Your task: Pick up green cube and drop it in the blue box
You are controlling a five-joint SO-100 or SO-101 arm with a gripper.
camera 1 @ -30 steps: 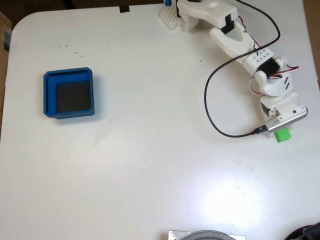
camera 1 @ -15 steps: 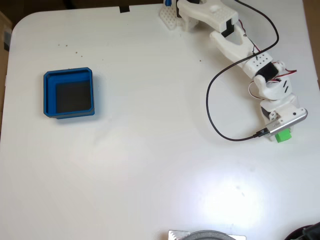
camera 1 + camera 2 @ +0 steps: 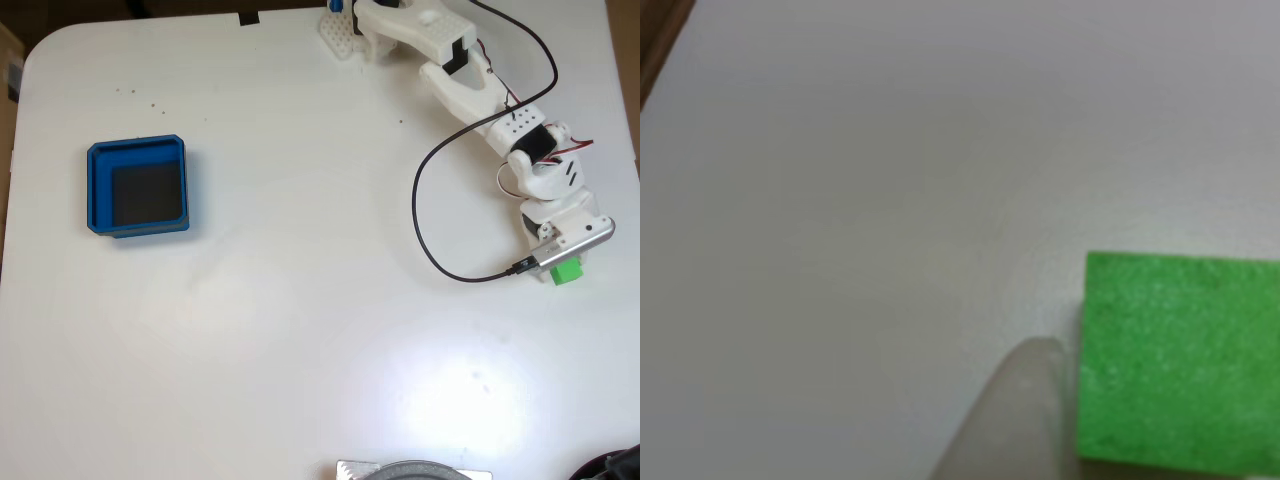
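The green cube lies on the white table at the far right of the fixed view, half tucked under the arm's wrist. My gripper reaches down over it, its fingers hidden there by the silver wrist camera. Close up in the other view, the green cube fills the lower right, and one pale fingertip stands just beside its left face. The second finger is out of frame, so the grip cannot be judged. The blue box, with its black floor bare, sits far off at the left.
A black cable loops from the wrist across the table beside the arm. The arm's base stands at the top edge. A grey round object pokes in at the bottom edge. The table's right edge is close to the cube.
The arm's elbow and wrist shifted slightly down toward the cube a second ago. Nothing has moved in the last half second, and the cube has stayed in place.
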